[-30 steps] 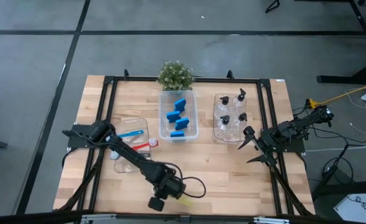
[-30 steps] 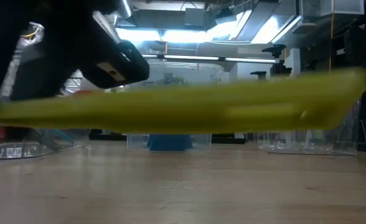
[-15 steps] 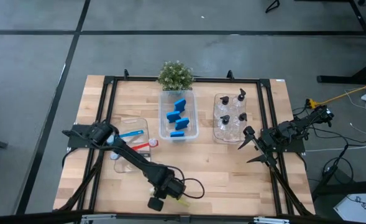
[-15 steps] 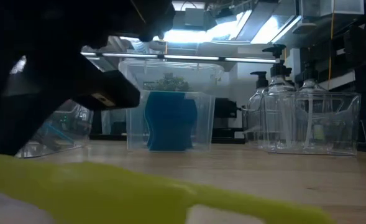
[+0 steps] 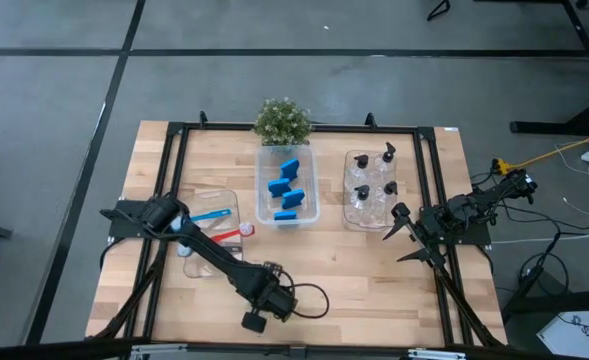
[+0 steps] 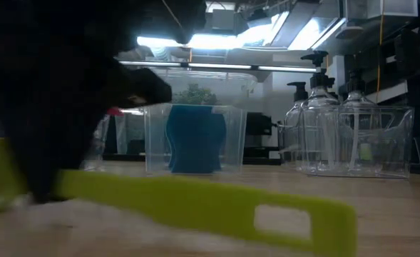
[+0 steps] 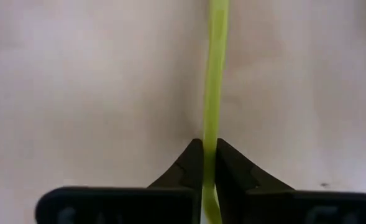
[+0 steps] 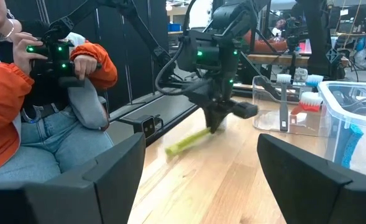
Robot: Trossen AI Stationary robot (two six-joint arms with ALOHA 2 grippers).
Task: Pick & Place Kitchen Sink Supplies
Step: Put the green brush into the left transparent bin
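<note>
Standing at the high view's centre, a clear bin holds blue sponges; right of it another bin holds pump bottles, and a third at left holds red and blue brushes. Low in the frame, the left gripper has its fingers clamped on the yellow-green brush above the wooden table. The right gripper, fingers apart, waits at right. A person in orange sleeves sits beyond.

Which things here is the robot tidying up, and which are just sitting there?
Part of the job:
- yellow-green brush, pinched in the left gripper
- blue sponges
- pump bottles
- brushes in the left bin

Just there:
- potted plant
- clear bins
- right gripper, open, waiting
</note>
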